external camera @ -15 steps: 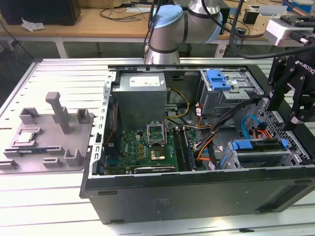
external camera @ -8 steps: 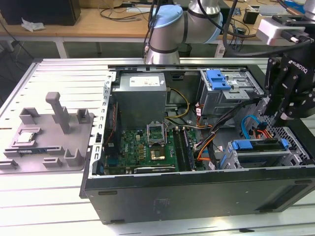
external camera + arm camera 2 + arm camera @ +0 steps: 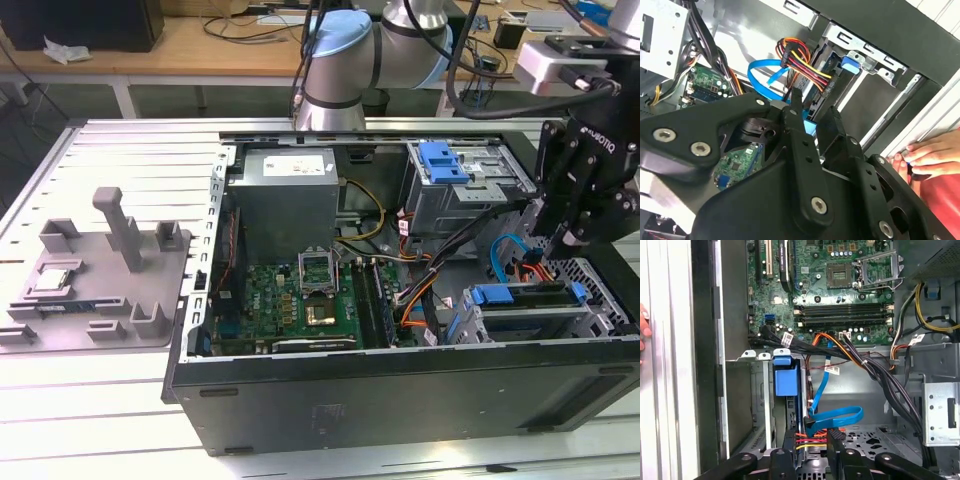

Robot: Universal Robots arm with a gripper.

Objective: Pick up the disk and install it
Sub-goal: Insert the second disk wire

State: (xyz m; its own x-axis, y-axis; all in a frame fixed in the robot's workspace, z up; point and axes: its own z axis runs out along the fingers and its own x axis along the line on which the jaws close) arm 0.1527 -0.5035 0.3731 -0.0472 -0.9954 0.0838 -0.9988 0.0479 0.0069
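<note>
The disk [image 3: 530, 304], silver in its blue carrier, lies in the drive bay at the case's corner on the exterior view's right. Its blue carrier tab [image 3: 786, 377] points toward the motherboard in the first wrist view. My gripper [image 3: 553, 243] hangs just above the disk's cable end. The black fingers [image 3: 790, 447] stand apart, part shut, straddling the red-yellow power wires [image 3: 810, 439] and the blue data cable [image 3: 832, 417]. In the second wrist view the gripper [image 3: 814, 117] sits over the same wires, with the carrier tab [image 3: 850, 64] beyond.
The open computer case [image 3: 400, 385] holds a motherboard [image 3: 300, 300], power supply [image 3: 285, 185] and a blue latch on a grey cage [image 3: 445, 160]. A grey fixture [image 3: 100, 280] with a small chip [image 3: 55, 280] lies on the exterior view's left. A person's hand [image 3: 930, 152] is at the table's edge.
</note>
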